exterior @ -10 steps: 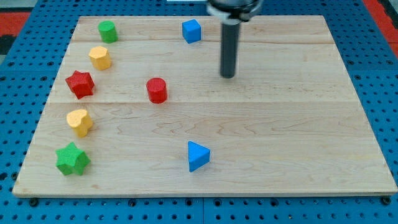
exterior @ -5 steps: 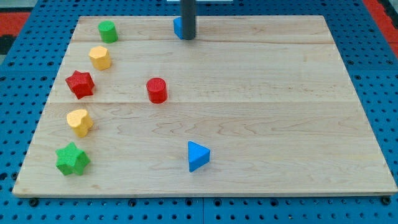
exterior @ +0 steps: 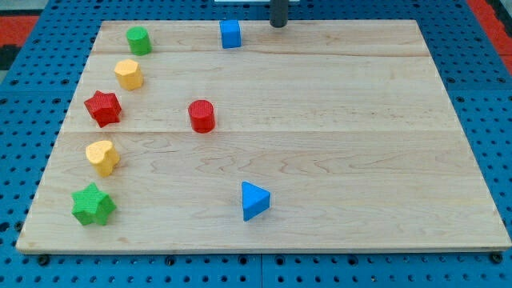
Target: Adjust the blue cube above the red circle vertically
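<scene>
The blue cube (exterior: 230, 34) sits near the board's top edge, a little right of the column of the red cylinder (exterior: 202, 116), which stands in the board's middle left. My tip (exterior: 278, 25) is at the view's top edge, to the right of the blue cube and apart from it. Only the rod's lowest part shows.
A green cylinder (exterior: 138, 40), a yellow hexagonal block (exterior: 128, 74), a red star (exterior: 103, 107), a yellow heart (exterior: 102, 157) and a green star (exterior: 93, 205) line the board's left side. A blue triangle (exterior: 254, 200) lies at the lower middle. The wooden board (exterior: 360, 160) rests on blue pegboard.
The tip went from the board's upper middle to the blue cube, nudged it a little left, then drew back to the right at the top edge.
</scene>
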You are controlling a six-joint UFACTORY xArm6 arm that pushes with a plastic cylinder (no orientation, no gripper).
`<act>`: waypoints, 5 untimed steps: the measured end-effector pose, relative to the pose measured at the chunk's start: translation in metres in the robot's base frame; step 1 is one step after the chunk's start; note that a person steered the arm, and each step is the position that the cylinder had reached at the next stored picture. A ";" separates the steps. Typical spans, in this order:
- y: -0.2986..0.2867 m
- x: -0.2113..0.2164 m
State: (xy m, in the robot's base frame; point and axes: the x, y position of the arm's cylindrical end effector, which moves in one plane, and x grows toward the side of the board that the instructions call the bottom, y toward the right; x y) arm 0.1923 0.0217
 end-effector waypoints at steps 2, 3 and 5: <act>-0.071 0.002; -0.093 0.005; -0.041 0.001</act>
State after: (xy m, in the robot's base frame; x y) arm 0.1930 -0.0198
